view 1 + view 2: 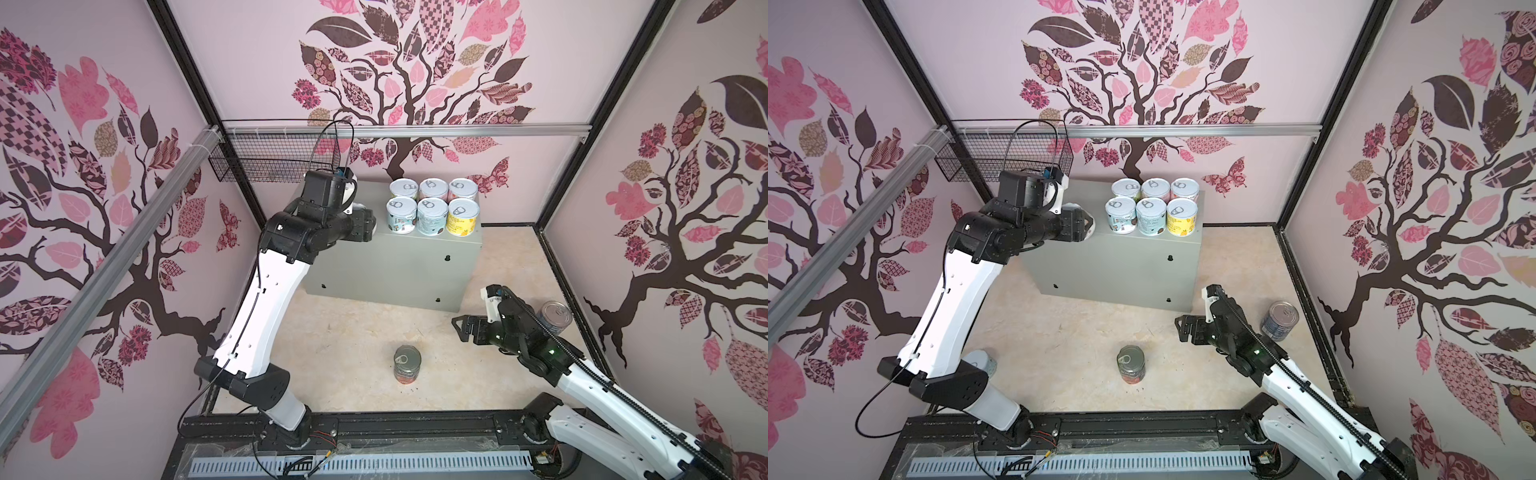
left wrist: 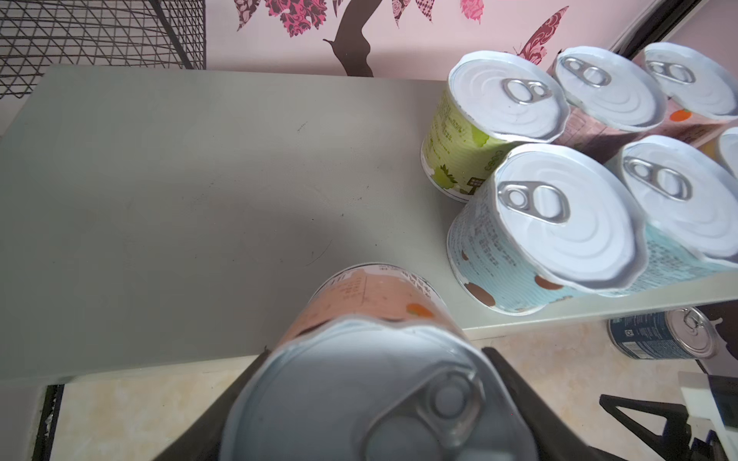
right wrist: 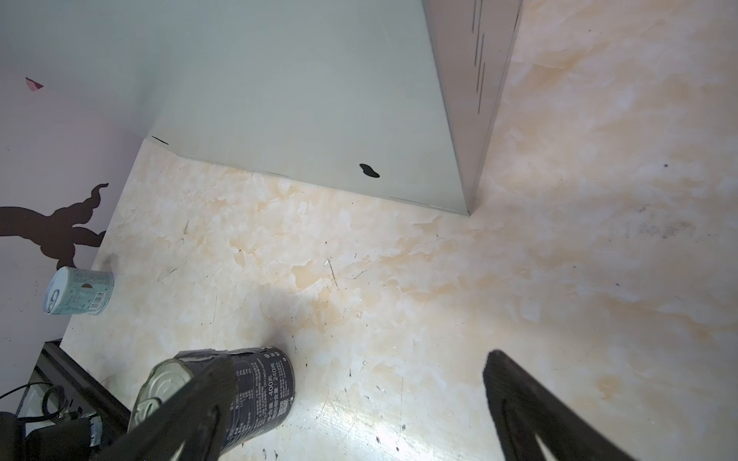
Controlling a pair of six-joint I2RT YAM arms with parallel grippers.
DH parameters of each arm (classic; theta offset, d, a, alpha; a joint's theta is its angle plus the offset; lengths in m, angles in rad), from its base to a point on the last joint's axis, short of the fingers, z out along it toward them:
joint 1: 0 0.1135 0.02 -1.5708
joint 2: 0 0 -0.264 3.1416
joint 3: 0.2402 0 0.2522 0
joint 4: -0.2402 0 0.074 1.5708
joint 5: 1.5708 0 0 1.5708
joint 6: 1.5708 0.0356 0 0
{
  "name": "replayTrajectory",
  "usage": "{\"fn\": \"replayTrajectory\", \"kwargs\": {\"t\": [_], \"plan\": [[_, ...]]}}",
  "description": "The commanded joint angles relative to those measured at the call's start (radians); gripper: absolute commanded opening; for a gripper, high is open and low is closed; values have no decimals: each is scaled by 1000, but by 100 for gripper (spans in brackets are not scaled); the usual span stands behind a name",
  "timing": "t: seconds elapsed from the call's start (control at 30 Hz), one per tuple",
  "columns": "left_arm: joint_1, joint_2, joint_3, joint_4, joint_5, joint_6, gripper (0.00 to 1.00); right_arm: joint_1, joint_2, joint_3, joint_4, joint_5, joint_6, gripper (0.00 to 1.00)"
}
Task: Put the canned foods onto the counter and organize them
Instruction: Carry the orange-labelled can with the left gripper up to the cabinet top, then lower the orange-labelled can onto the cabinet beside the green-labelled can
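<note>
Pink-labelled short can [image 2: 371,303], rigid, smooth and probably slippery, sits clamped across its sidewall by the left gripper [image 2: 375,403] above the counter [image 2: 179,179]; right gripper [image 3: 359,407] hangs spread, empty.

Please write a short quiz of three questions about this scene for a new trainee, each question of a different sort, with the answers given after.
1. How many short pastel-labelled pull-tab cans stand grouped on the large grey metal box?
2. True or false: the right gripper holds a can.
3. The left gripper is:
A. shut on a pink-labelled short can
B. open and empty
C. out of view

Key: 1. six; 2. false, it is open and empty above the floor; 3. A.
</note>
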Motion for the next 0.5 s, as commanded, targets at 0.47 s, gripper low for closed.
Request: {"fn": "replayTrajectory", "kwargs": {"t": [0.47], "plan": [[-12,144,219,-10,-37,31,52,5,17,-14,35,-5,-19,100]]}}
